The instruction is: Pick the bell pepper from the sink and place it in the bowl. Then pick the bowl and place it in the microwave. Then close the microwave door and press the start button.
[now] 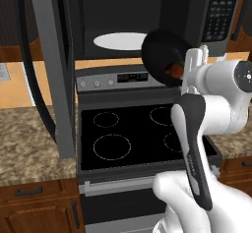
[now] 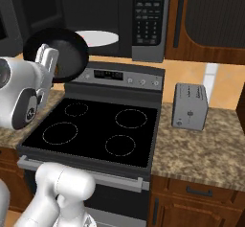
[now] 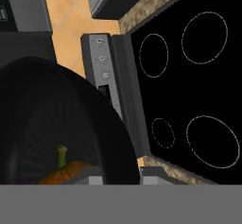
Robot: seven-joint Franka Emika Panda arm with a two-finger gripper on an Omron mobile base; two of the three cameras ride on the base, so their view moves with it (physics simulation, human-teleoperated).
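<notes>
My gripper (image 1: 189, 69) is shut on the rim of the glossy black bowl (image 1: 163, 55), which it holds tilted on its side above the stove's back edge. The small orange-red bell pepper (image 1: 173, 70) lies inside the bowl (image 3: 52, 124), its green stem up in the hand view (image 3: 65, 170). Just behind the bowl is the microwave (image 1: 123, 11), with a white turntable (image 1: 119, 41) in its open cavity. The microwave door (image 1: 49, 65) is swung wide open to the left. Its keypad strip (image 2: 146, 15) is on the right. The sink is out of view.
A black glass cooktop (image 2: 95, 128) with four ring burners and a grey control panel (image 2: 119, 76) lies below the bowl. A grey toaster (image 2: 190, 106) stands on the speckled counter (image 2: 201, 149) to the right. The open door blocks the left side.
</notes>
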